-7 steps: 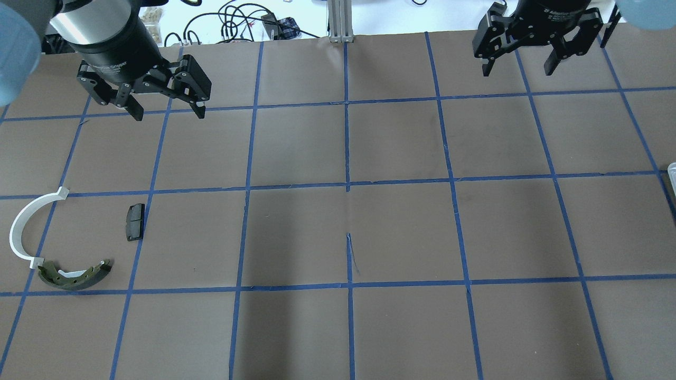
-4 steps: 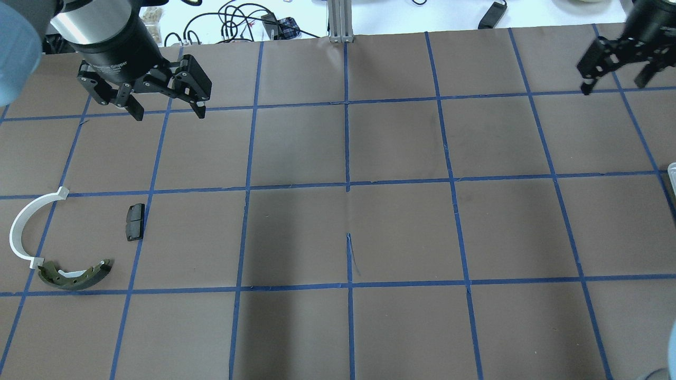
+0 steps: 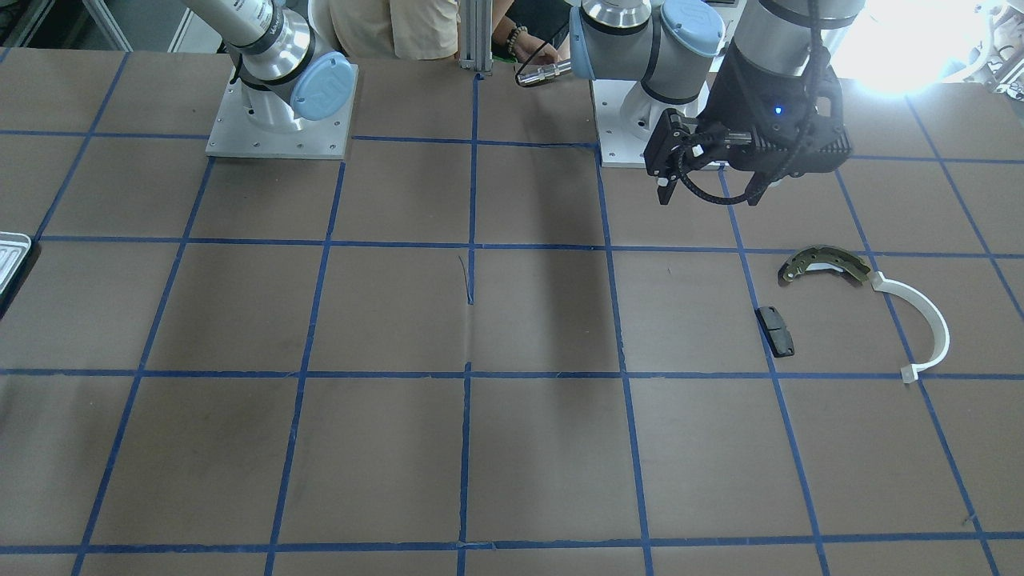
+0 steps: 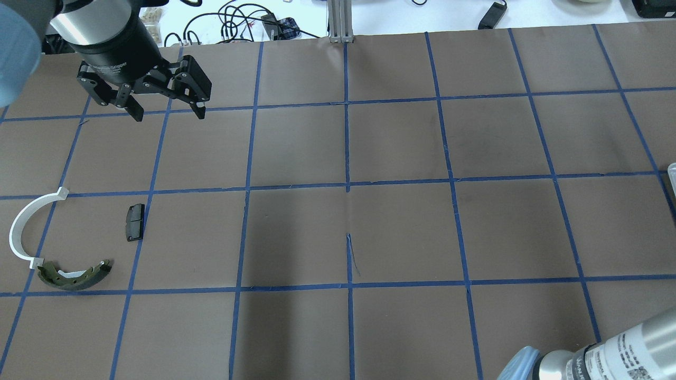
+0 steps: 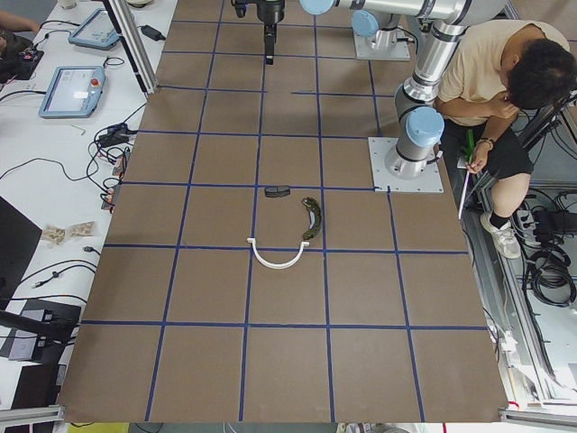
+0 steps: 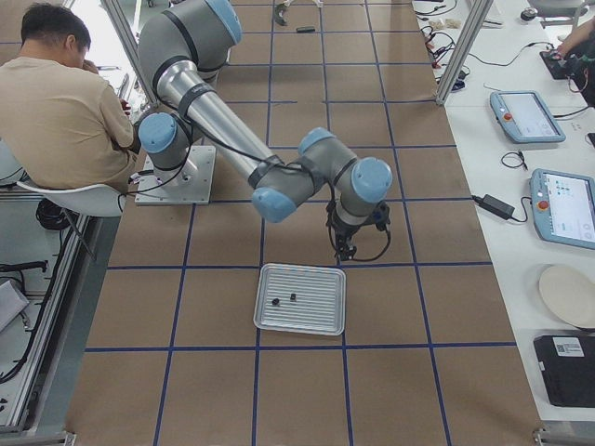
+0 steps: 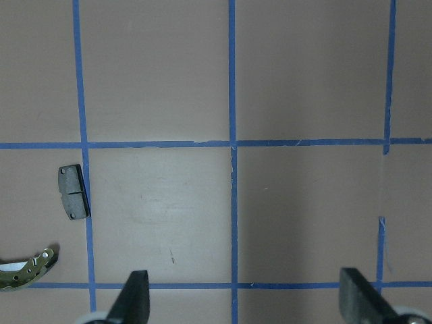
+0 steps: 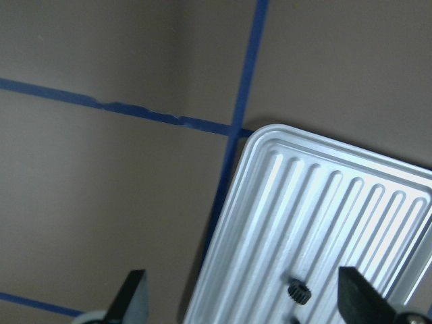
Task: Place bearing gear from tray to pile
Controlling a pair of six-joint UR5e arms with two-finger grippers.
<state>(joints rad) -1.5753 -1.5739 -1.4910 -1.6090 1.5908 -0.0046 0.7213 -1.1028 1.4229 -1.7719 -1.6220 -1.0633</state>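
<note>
The tray (image 6: 300, 298) is a ribbed silvery tray that lies on the brown table. It also shows in the right wrist view (image 8: 324, 223), and as slivers at the table edge (image 3: 10, 256) (image 4: 672, 171). A small black bearing gear (image 8: 298, 291) lies in it, one of two small dark pieces (image 6: 292, 297). My right gripper (image 8: 243, 307) is open and empty above the tray's corner. The pile holds an olive brake shoe (image 4: 74, 275), a white arc (image 4: 21, 227) and a black pad (image 4: 134, 221). My left gripper (image 4: 168, 113) is open and empty, beyond the pile.
A person (image 6: 56, 102) sits beside the robot bases. An aluminium post (image 4: 340, 21) and cables stand at the table's far edge. Tablets (image 6: 525, 116) lie on a side bench. My right arm (image 4: 607, 359) crosses the overhead view's lower right corner.
My right gripper has swung from the far right of the table out of the overhead view, and its arm now shows at the lower right corner. The left arm has not moved.
</note>
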